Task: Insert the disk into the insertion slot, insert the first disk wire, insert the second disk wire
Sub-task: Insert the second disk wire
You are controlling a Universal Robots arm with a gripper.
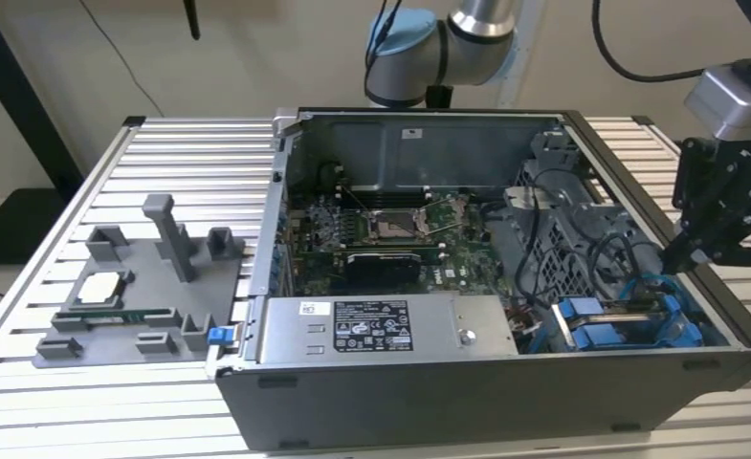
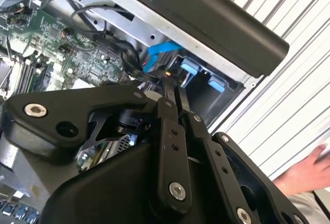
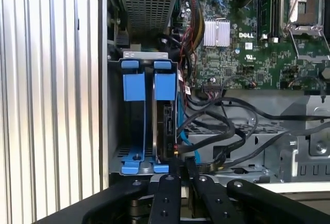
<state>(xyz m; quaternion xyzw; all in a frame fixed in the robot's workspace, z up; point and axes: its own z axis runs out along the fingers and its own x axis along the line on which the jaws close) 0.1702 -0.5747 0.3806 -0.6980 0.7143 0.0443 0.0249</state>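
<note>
Over on the exterior view's left, a grey fixture plate [image 1: 139,306] sits on the slatted counter [image 1: 43,249], carrying a small processor chip [image 1: 100,287] and an upright grey post [image 1: 165,234]. Moving across, the open computer case [image 1: 477,382] takes centre stage, its green motherboard [image 1: 388,239] exposed and the silver power supply [image 1: 375,330] lying along the near wall. Now to the action at the exterior view's right: the insertion slot [image 1: 624,325], that drive cage with the blue fittings, sits in the case's near corner, and in the first wrist view the disk [image 3: 166,110] is standing on edge inside the insertion slot [image 3: 139,126], blue carrier tabs showing, with an empty blue carrier just beside it. Black cables [image 3: 216,131] loop out across the metal bay beside the disk. The gripper [image 1: 681,256] hangs right above that cage, its fingers [image 3: 169,182] drawn close together with only a thin gap, tips at the disk's edge near the black cables; whether they pinch a wire there I cannot tell. At the corner of the second wrist view, a person's hand [image 2: 304,175] rests over the counter.
</note>
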